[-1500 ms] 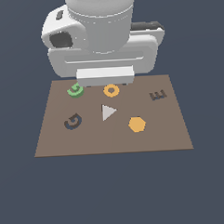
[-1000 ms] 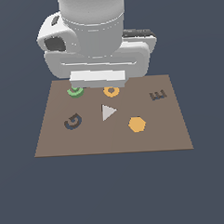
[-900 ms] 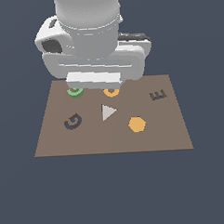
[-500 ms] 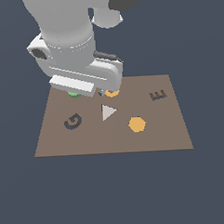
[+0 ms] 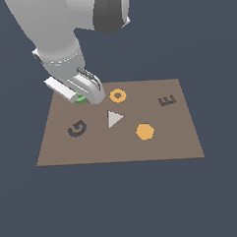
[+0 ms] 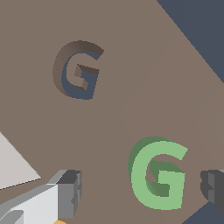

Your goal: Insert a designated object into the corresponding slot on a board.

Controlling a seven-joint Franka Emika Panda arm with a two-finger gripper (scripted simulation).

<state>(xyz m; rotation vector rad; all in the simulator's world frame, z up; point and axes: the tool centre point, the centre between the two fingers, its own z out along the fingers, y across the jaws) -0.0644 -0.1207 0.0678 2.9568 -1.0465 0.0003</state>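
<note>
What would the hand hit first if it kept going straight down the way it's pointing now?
Most likely the green G: it sits between the two fingers of the open hand. The fingertips would meet the board on either side, though the remaining height is unclear.

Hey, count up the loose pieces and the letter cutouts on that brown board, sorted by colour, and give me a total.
Orange pieces: 2, ring and hexagon
Green pieces: 1, G block
Grey pieces: 1, triangle
Dark cutouts: 2, G slot and E recess
Total: 6
</note>
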